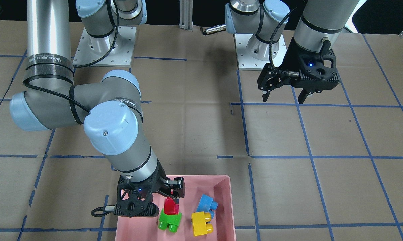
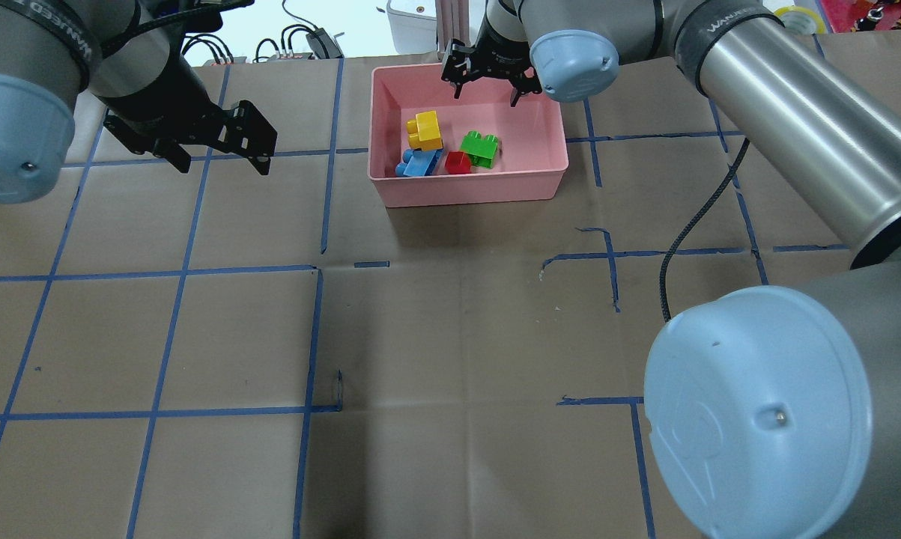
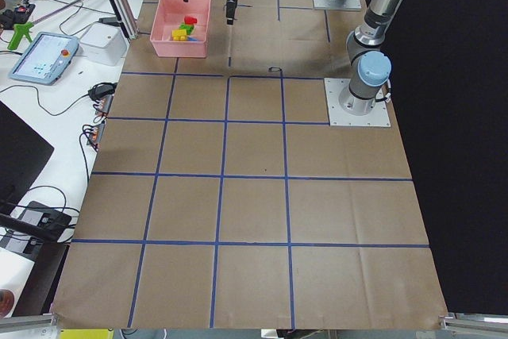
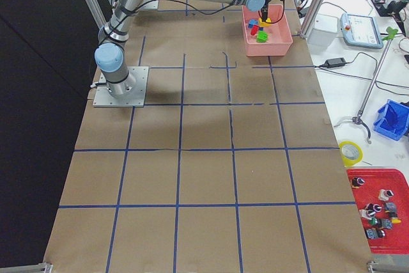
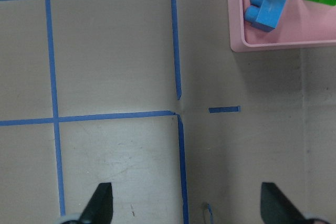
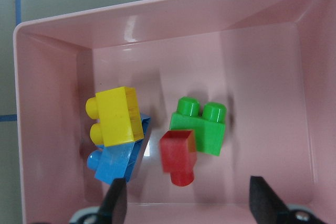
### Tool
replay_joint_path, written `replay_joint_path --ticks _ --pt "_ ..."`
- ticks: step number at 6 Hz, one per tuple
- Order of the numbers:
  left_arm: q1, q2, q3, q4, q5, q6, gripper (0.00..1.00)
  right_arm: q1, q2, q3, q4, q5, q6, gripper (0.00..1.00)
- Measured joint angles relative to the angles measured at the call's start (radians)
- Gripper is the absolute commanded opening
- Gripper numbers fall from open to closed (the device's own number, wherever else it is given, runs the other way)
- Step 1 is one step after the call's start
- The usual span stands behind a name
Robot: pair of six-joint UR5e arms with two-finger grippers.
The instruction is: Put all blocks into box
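Note:
The pink box [image 2: 469, 189] stands at the table's far middle. All four blocks lie inside it: yellow [image 2: 425, 130] resting partly on light-blue [image 2: 419, 164], and red [image 2: 457, 162] beside green [image 2: 481, 148]. The right wrist view shows the same: yellow [image 6: 115, 115], light-blue [image 6: 118, 162], red [image 6: 178, 153], green [image 6: 199, 127]. My right gripper [image 2: 486, 96] is open and empty, hovering above the box's far side, over the red block. My left gripper [image 2: 222, 166] is open and empty above bare table, left of the box.
The table is covered in brown paper with a blue tape grid [image 2: 319, 269]. The two arm bases [image 1: 104, 47] are bolted at the robot's side. Off the table's far edge sit a white device and cables [image 2: 413, 22].

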Motion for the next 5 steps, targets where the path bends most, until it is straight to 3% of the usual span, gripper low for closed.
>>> replay_joint_path --ticks 2,5 --pt "0.009 0.001 0.001 0.0 -0.001 0.054 1.0 -0.007 -0.04 0.009 0.044 -0.036 -0.005 1.0" --pt "0.009 -0.025 0.029 -0.001 0.002 0.022 1.0 -0.07 -0.266 0.068 0.423 -0.151 -0.053 1.0"
